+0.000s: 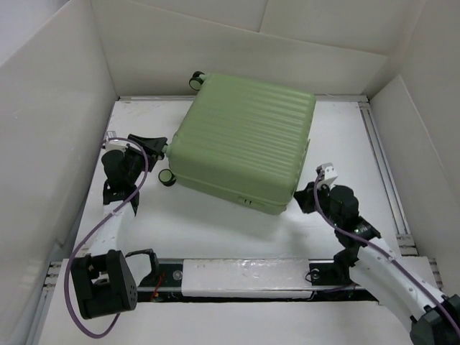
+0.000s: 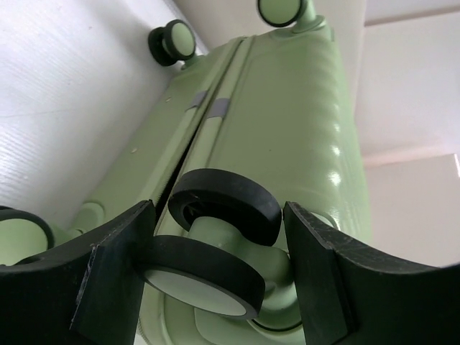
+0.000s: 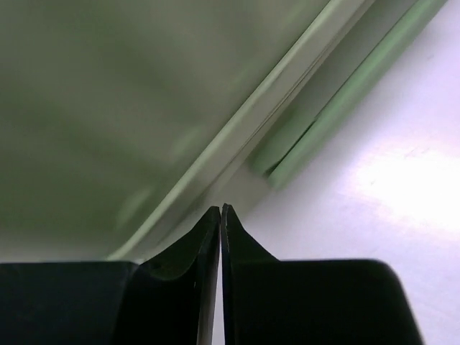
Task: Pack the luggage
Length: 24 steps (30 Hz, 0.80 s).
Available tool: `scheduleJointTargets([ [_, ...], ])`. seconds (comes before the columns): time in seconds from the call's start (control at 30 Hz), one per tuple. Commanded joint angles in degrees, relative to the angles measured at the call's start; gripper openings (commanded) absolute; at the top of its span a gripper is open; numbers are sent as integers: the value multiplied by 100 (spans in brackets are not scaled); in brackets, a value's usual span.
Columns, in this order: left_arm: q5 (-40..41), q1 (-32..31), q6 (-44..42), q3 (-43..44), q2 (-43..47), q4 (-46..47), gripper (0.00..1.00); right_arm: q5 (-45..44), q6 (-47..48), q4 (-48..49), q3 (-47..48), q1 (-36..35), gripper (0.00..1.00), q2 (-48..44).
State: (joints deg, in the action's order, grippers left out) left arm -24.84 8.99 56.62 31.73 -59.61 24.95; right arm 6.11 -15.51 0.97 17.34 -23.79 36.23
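Note:
The luggage (image 1: 246,138), a pale green ribbed suitcase, lies flat and closed on the white table (image 1: 215,230). My left gripper (image 1: 159,146) is at its left side. In the left wrist view the gripper (image 2: 219,215) is closed on a black-and-green double wheel (image 2: 215,237); the left finger (image 2: 118,266) touches the lower wheel, the right finger (image 2: 316,266) presses from the other side. My right gripper (image 1: 305,195) is at the suitcase's front right corner. In the right wrist view it (image 3: 221,210) is shut and empty, tips by the shell's lower edge (image 3: 237,136).
Other suitcase wheels show at the back left (image 1: 195,77) and front left (image 1: 167,177). White walls (image 1: 50,108) enclose the table on three sides. A white rail (image 1: 244,277) runs between the arm bases at the near edge.

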Motion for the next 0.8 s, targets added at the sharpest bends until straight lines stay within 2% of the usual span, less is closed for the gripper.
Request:
scheduleJointTargets([
  [0.0,-557,-223,-389,132,-102,589,0,-425,-329,-429,-47,-537,9,-510],
  [0.07,-557,-223,-389,193,-208,643,0,-637,-479,-676,-204,-968,9,-791],
  [0.17,-557,-223,-266,194,-358,827,0,-917,-707,-993,-336,-1461,20,-1188],
  [0.2,-557,-223,-205,194,-445,906,0,-971,-760,-1055,-337,-1575,29,-1188],
  [0.33,-618,-223,94,27,-507,1327,0,-1024,-691,-1004,-206,-2085,42,-672],
  [0.5,-618,-223,200,-123,-446,1451,0,-1585,-304,-669,50,-2595,45,-81],
  [0.77,-496,-354,139,-351,-173,1451,0,-1859,-31,-195,-29,-2595,49,-326],
])
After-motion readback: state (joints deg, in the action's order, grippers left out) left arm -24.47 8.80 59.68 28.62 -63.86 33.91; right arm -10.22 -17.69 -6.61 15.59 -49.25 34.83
